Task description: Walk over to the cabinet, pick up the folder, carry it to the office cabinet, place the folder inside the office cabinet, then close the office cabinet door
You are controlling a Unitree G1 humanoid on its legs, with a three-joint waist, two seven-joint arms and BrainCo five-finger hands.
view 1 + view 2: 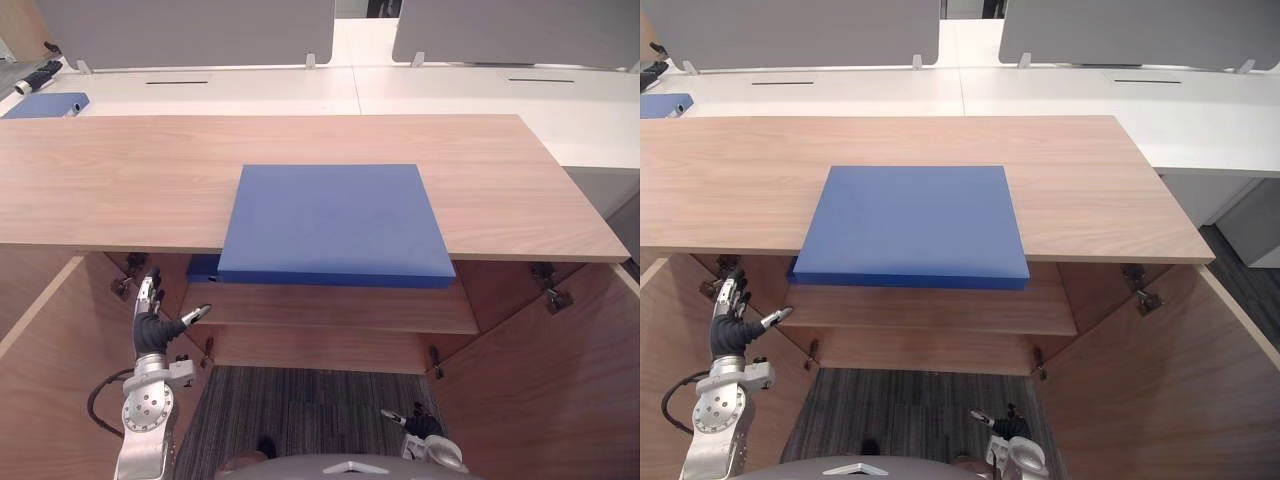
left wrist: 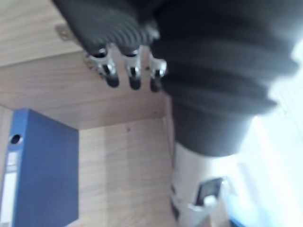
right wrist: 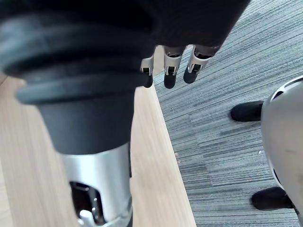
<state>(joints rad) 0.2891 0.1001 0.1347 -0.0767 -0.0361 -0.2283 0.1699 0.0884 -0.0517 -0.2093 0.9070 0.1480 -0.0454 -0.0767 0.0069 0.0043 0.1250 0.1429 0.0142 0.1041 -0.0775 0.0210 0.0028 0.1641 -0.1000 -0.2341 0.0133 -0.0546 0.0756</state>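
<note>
- Your left hand (image 1: 149, 328) hangs in front of the open cabinet (image 1: 120, 180), below its wooden top. The fingers (image 2: 112, 75) are straight, the thumb is splayed, and it holds nothing.
- Your right hand (image 1: 424, 426) sits low over the grey carpet (image 3: 227, 71), beside the right door (image 1: 550, 380). Its fingers (image 3: 169, 78) are loose and empty.
- The blue folder (image 1: 335, 222) lies flat on the cabinet's top, well apart from both hands, with its near edge overhanging the front.
- Both doors stand wide, and the left door (image 1: 45, 380) is just beside your left hand.
- Inside, a wooden shelf (image 1: 340, 305) carries a blue binder (image 2: 42, 170) at its left end.
- The left wrist view shows that binder's spine and ring hole. The eye views show only a blue corner of it under the folder.
- The eye views also take in a white desk (image 1: 250, 85) behind, with a small blue item (image 1: 45, 104) at its far left.
</note>
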